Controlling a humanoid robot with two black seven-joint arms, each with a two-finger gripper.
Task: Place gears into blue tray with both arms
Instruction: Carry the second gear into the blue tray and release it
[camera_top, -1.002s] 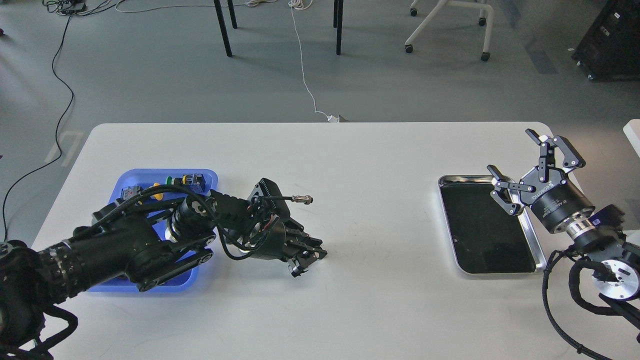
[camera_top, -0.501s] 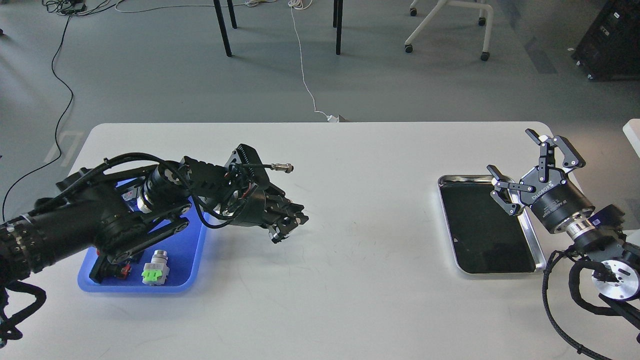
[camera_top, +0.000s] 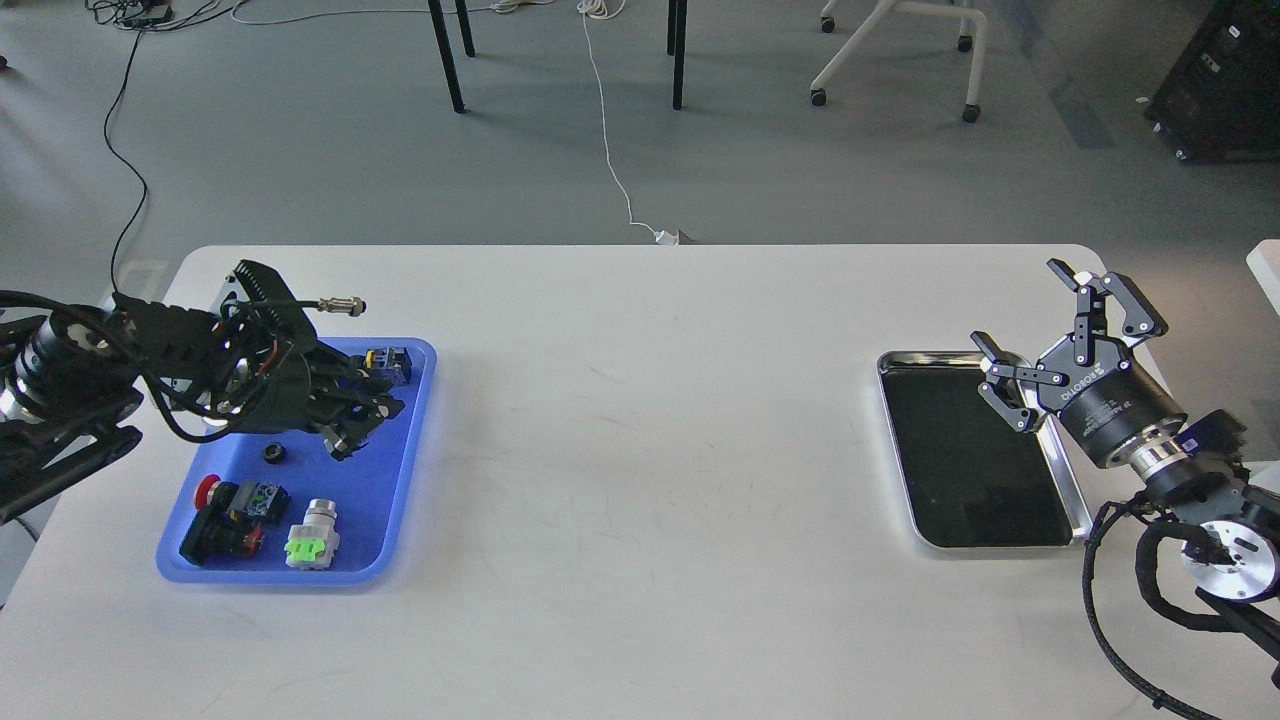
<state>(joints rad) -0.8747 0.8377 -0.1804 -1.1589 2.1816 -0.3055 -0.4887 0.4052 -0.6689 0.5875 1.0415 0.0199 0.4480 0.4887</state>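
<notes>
A grey floor with trailing cables, dark furniture legs and a white wheeled chair base lies behind a white worktop (camera_top: 640, 480) with rounded corners. At far left the left arm enters low and reaches over the blue tray (camera_top: 405, 470); the left tool (camera_top: 350, 432) hangs above the tray's middle, its fingers dark and close together, so whether they grip anything cannot be told. Just below and left of that tool, one gear (camera_top: 273, 453), a small black ring, lies on the tray floor. Only this one gear can be made out; a second is not visible anywhere on the worktop or in either tray, and it may be hidden in the left tool. The tray also carries four push-button switches: a blue-and-yellow one (camera_top: 389, 362) at its far edge, a red-capped one (camera_top: 210, 491), a dark one with coloured parts (camera_top: 262, 498) and a silver one with a green base (camera_top: 312, 535) near its front. The middle of the worktop carries nothing. To the right stands one steel tray (camera_top: 1078, 520) with a dark bottom, showing no contents. Over its far right corner the right tool (camera_top: 1062, 330) is held with its fingers spread wide and nothing between them. Judged from this layout, the delivery of a gear to the blue tray is in hand or just completed; the next move calls for releasing any gear that the left tool may hold over bare tray floor, clear of the switches.
</notes>
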